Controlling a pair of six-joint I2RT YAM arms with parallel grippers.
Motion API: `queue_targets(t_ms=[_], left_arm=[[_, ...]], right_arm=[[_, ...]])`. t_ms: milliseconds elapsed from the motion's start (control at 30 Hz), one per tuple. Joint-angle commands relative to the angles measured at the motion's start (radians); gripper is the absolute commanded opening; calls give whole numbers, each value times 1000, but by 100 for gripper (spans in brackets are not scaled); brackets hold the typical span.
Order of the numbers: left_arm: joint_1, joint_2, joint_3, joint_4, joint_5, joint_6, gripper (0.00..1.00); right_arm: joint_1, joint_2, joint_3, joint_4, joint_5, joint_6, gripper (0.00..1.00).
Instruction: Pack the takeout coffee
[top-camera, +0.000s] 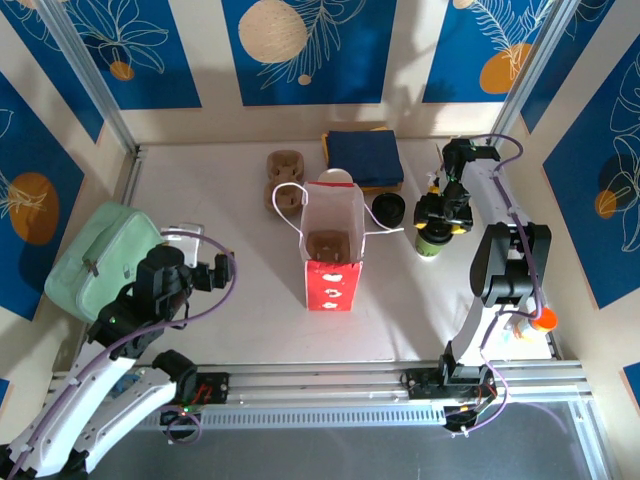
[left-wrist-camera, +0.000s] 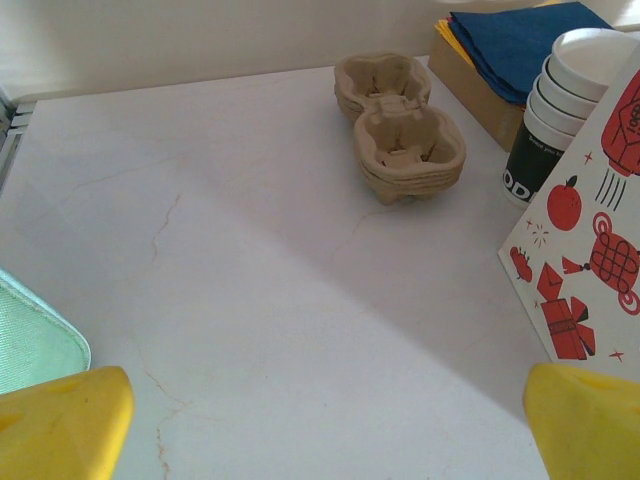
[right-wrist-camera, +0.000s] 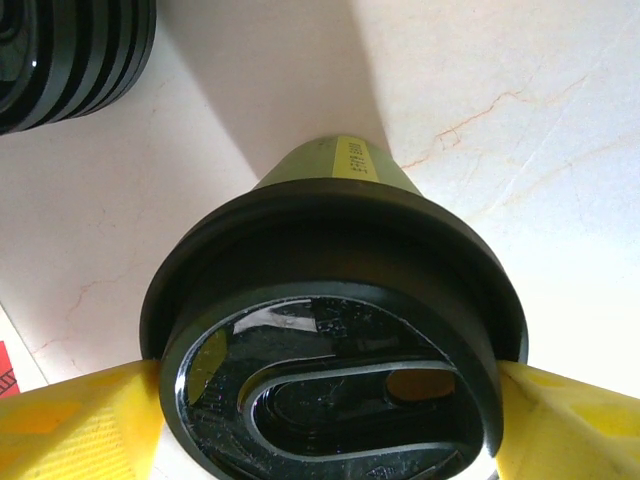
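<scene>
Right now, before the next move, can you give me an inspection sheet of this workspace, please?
Surface: pale marbled table, no spills seen.
Job's things: takeout coffee upright, lid on; red and white paper bag open, standing at centre.
Clutter: pulp cup carriers, blue napkins, stack of white cups, black lids, mint bag.
Grippers: left gripper open, empty; right gripper shut on the coffee's lid.
Cables: purple cables loop along both arms, no snag seen.
Surroundings: blue patterned wall panels, metal rail at near edge.
</scene>
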Motion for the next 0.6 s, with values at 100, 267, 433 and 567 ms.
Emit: queue_targets(t_ms=[100, 267, 433, 567], left_arm=[[-7, -2, -9, -11, 6, -13, 99], [-8, -4, -9, -12, 7, -13, 99], [-8, -3, -9, -12, 10, -14, 99], [-7, -4, -9, -12, 11, -19, 99]], right_arm=[[17, 29, -14, -25, -18, 6, 76], [29, 25, 11, -58, -20, 30, 70], [66, 0, 58, -148, -6, 84, 70], [102, -37, 95, -220, -6, 124, 70]])
